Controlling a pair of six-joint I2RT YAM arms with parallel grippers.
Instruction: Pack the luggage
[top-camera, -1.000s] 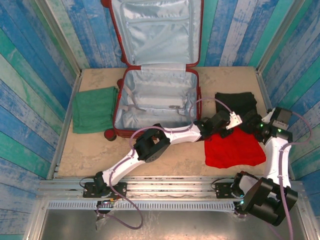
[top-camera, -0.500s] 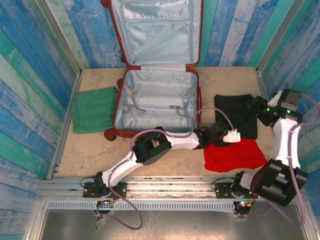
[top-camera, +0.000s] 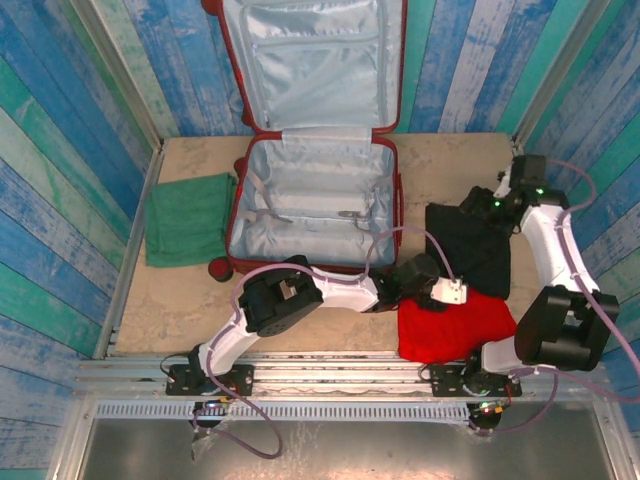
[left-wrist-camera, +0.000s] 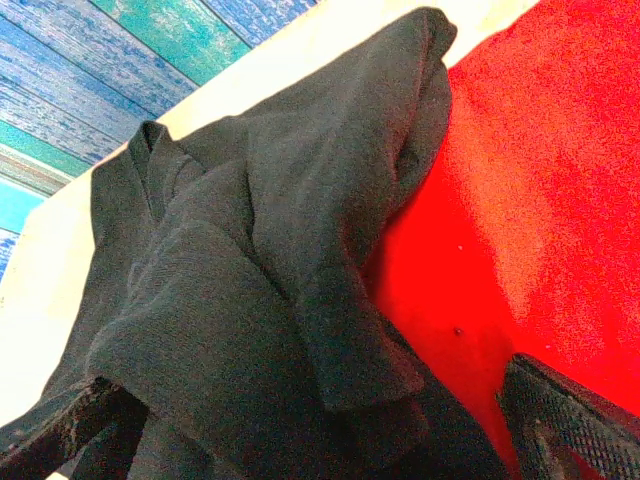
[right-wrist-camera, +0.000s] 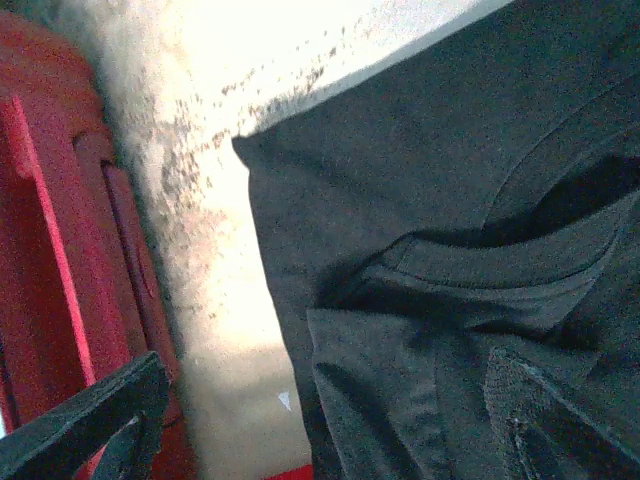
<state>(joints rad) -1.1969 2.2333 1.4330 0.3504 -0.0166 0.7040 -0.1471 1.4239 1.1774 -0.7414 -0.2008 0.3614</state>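
Lying open and unmoved, the luggage (top-camera: 310, 205) sits at the far middle, lid against the wall. Right of it: black garment (top-camera: 470, 235); red cloth (top-camera: 455, 325), pulled nearer its front corner; left gripper (top-camera: 452, 292), jaws now spread over both cloths; right gripper (top-camera: 488, 205), swung to the garment's far edge, jaws apart. Left of it: green cloth (top-camera: 188, 220). Sandy table (top-camera: 180, 300); blue-teal plank walls (top-camera: 80, 120).

Luggage (top-camera: 310, 190) dk red w/ pale grey-blue lining; green cloth (top-camera: 187, 218); red cloth (top-camera: 455, 325); black garment (top-camera: 470, 235); walls (top-camera: 60, 150) blue/teal stripes.
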